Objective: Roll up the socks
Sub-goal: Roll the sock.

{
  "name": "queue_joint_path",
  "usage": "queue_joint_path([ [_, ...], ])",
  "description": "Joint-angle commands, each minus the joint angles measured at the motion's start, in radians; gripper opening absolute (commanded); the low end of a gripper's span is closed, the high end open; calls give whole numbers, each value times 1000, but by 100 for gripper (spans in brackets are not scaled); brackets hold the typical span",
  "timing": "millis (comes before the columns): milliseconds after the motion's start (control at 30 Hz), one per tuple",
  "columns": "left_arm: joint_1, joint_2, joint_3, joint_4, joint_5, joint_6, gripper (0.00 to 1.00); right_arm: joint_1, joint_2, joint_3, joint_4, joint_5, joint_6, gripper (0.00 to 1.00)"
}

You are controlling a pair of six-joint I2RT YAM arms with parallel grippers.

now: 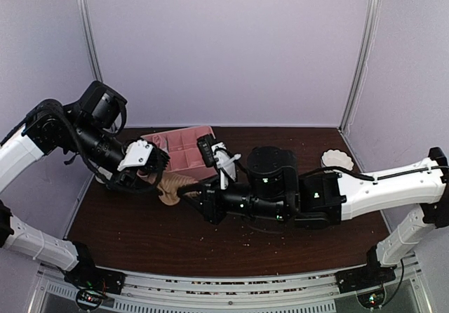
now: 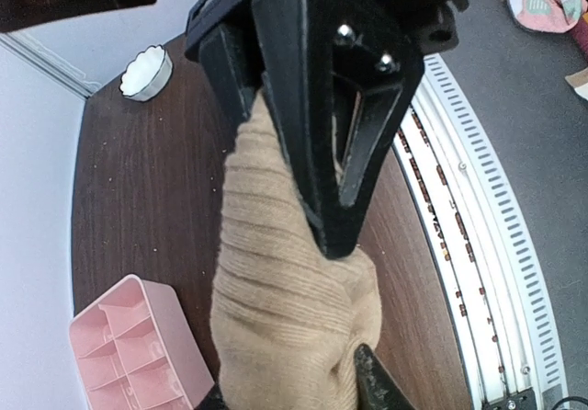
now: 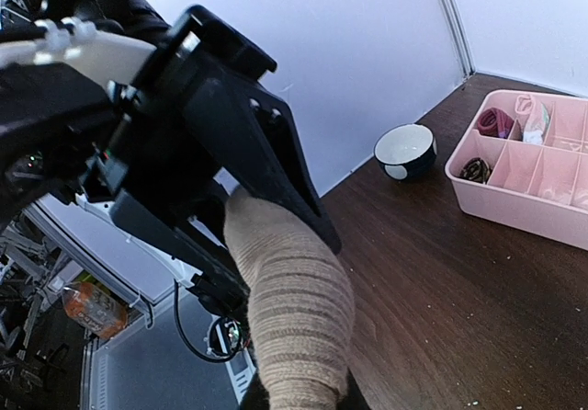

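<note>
Holding the tan sock point(image 1: 170, 187) between both arms: your left gripper point(image 1: 156, 172) is closing on one end, and your right gripper point(image 1: 191, 195) is pinched narrow on the other end, just beside it. The sock is lifted off the surface point(image 1: 140, 236), bunched short between the two grippers. My read is that it's held up so one end can be turned over the other without dragging on the wood. That would make it mid-roll, not done.

The pink tray point(image 1: 188, 150) sits just behind the left gripper, likely the drop spot once the bundle is tight.

Hard to make out:
- You can't tell whether this is one sock or a pair laid together.
- How much is already rolled is hidden, because the arms cover most of the fabric from above.
- In its own wrist view the right gripper is cut off at the bottom edge, with only dark tips showing either side of the fabric.
- A pink and mint fabric point(image 3: 533, 116) sits in a tray compartment next to a dark red bundle point(image 3: 496, 120). It may be the other pair, but it's too small to say.
</note>
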Motion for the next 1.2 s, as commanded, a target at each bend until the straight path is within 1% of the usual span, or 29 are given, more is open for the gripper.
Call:
queue_joint_path([
  [0, -12, 2, -31, 65, -34, 8, 32, -9, -6, -12, 180, -43, 70, 0],
  [100, -13, -28, -56, 114, -82, 7, 29, -18, -21, -77, 324, -94, 132, 0],
  [167, -12, -59, -74, 157, -115, 10, 24, -23, -26, -111, 391, -125, 174, 0],
  [233, -12, -81, -76, 183, -134, 10, 18, -25, -17, -122, 414, -153, 207, 0],
  [300, -12, -75, -53, 173, -129, 9, 12, -27, -5, -121, 409, -164, 240, 0],
  [367, -12, -68, -36, 151, -93, 12, 2, -31, 10, -121, 407, -167, 262, 0],
  [400, -12, -64, -25, 131, -62, 16, 0, -32, 15, -121, 408, -163, 271, 0],
  [500, -12, -37, 8, 42, 27, 29, 0, -34, 14, -134, 426, -128, 288, 0],
  [567, -12, -18, 23, 3, 51, 36, 0, -34, 12, -146, 458, -105, 297, 0],
  [633, -12, -17, 20, 11, 29, 17, 0, -34, 12, -154, 484, -101, 305, 0],
  [733, -12, -47, -20, 86, -47, -10, 0, -38, 19, -162, 511, -106, 317, 0],
  [767, -12, -56, -39, 109, -74, -20, 8, -38, 14, -164, 505, -106, 308, 0],
  [833, -12, -56, -50, 113, -106, -47, 29, -39, -13, -179, 487, -85, 273, 0],
  [867, -11, -49, -55, 108, -116, -71, 33, -39, -32, -189, 471, -60, 246, 0],
  [900, -10, -43, -66, 113, -143, -123, 33, -39, -54, -191, 432, -31, 207, 0],
  [1000, 5, -48, -93, 151, -190, -236, 33, -36, -106, -169, 275, 60, 82, 0],
  [1033, 16, -60, -104, 187, -203, -283, 33, -33, -118, -162, 242, 89, 46, 0],
  [1067, 22, -70, -110, 214, -239, -333, 39, -31, -130, -157, 210, 115, 5, 0],
  [1100, 26, -77, -111, 233, -308, -377, 46, -27, -139, -155, 191, 143, -32, 0],
  [1133, 30, -76, -102, 231, -336, -406, 49, -26, -147, -151, 174, 170, -66, 0],
  [1167, 39, -68, -80, 191, -345, -434, 63, -26, -154, -145, 155, 196, -96, 0],
])
